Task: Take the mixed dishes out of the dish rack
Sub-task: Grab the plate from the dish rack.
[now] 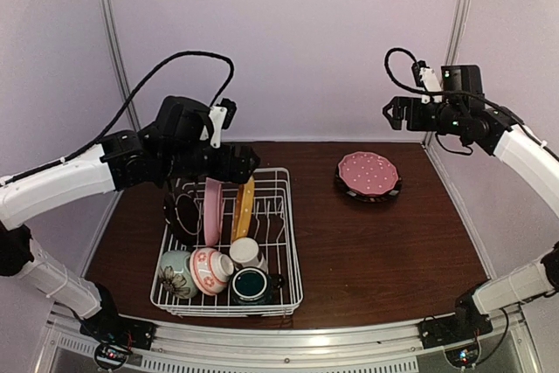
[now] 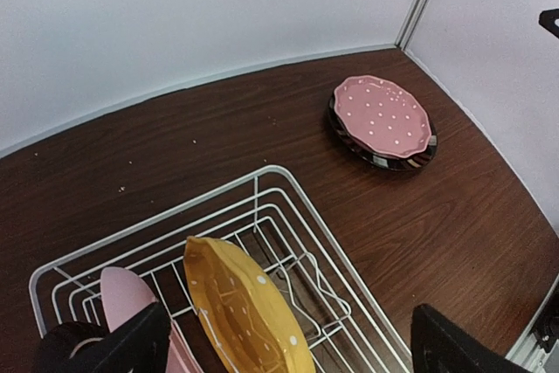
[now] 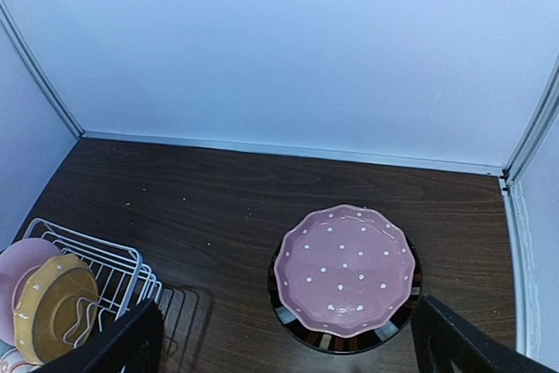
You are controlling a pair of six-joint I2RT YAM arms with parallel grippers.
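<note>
Dark wood table, yellow plate in rack beneath spread left hand, right hand spread too

Materials and finish as observed.
desk: dark wood grain, smooth, low sheen; dish rack: white coated wire, glossy; yellow-orange plate and pink polka-dot plate: glazed ceramic, shiny.

Both arms wear white link shells and black joint housings, carrying looped black cables — matching builds.
</note>
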